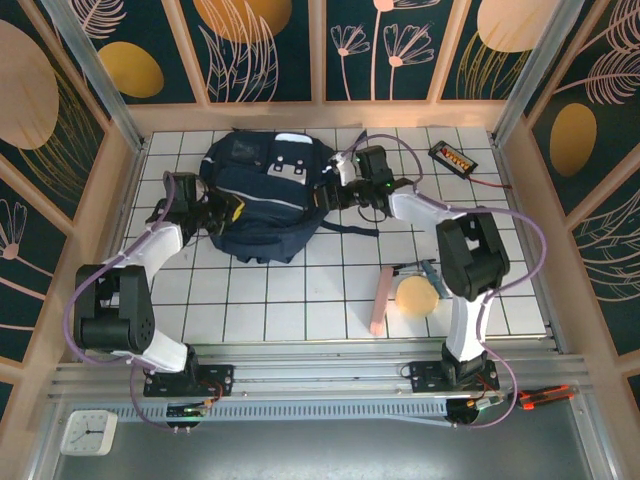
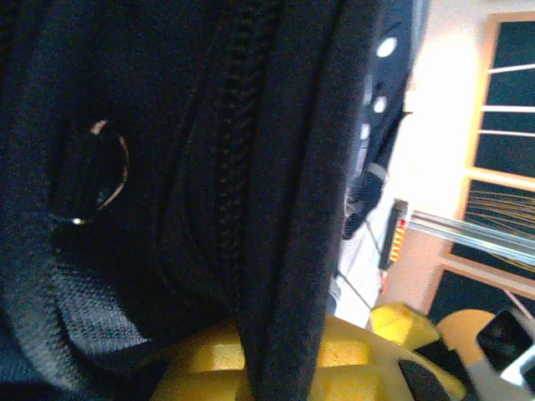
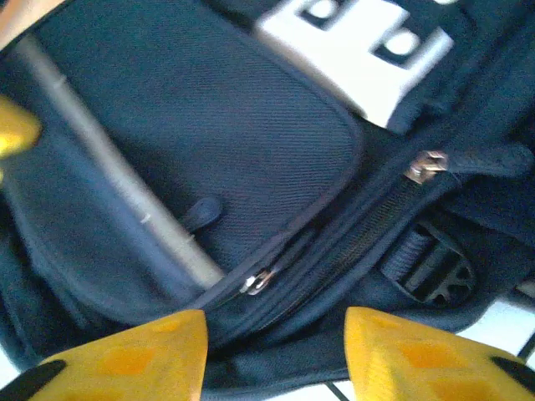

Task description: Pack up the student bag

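Left gripper [image 2: 288,372] is clamped on the bag [image 2: 167,251]: a dark fold of fabric runs down between the yellow fingers [image 2: 209,359] at the bottom edge. Zipper [image 2: 238,125] runs top to bottom just left of that fold, and a small metal ring [image 2: 104,163] sits in the fabric further left. Past the bag on the right: blurred grey patch [image 2: 376,83] with pale dots, bright table [image 2: 435,167], black box [image 2: 395,234] with red marks, wooden frame [image 2: 426,280].

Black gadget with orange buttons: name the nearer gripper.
Right. The right gripper is at the edge of the student bag facing the gadget; the left gripper grips the opposite edge.
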